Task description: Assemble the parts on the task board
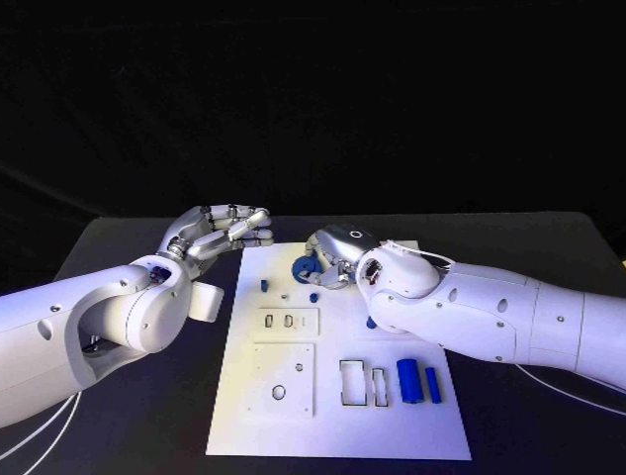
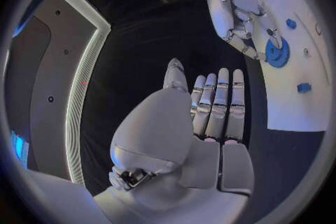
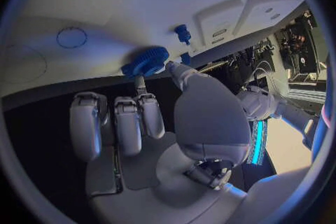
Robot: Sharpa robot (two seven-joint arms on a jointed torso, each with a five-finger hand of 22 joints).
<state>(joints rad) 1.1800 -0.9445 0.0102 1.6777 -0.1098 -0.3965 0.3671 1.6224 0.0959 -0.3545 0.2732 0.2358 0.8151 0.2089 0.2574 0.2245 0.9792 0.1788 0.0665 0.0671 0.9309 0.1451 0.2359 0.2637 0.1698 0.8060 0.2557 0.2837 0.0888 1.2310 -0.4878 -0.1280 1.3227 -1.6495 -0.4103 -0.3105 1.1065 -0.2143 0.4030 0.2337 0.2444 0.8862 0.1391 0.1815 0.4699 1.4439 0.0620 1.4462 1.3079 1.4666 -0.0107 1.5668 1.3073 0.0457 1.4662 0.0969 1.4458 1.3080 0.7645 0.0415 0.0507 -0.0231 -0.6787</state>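
Your right hand (image 1: 334, 259) sits over the far end of the task board (image 1: 344, 435), fingertips pinching the rim of one blue gear (image 1: 307, 267), which lies flat on the board at about twelve o'clock from the board's middle. In the right wrist view the gear (image 3: 145, 61) is caught between a finger and the thumb, the other fingers curled short of it. Your left hand (image 1: 227, 230) hovers just off the board's far left corner, at about eleven o'clock, holding nothing; in the left wrist view its fingers (image 2: 218, 102) lie straight and side by side. Count two blue cylinders (image 1: 411, 381) lying side by side at about four o'clock, long axes running near to far. A few small blue pegs (image 1: 287, 293) stand near the gear; you cannot count them for sure. The board rests on the black counter (image 1: 541, 247).
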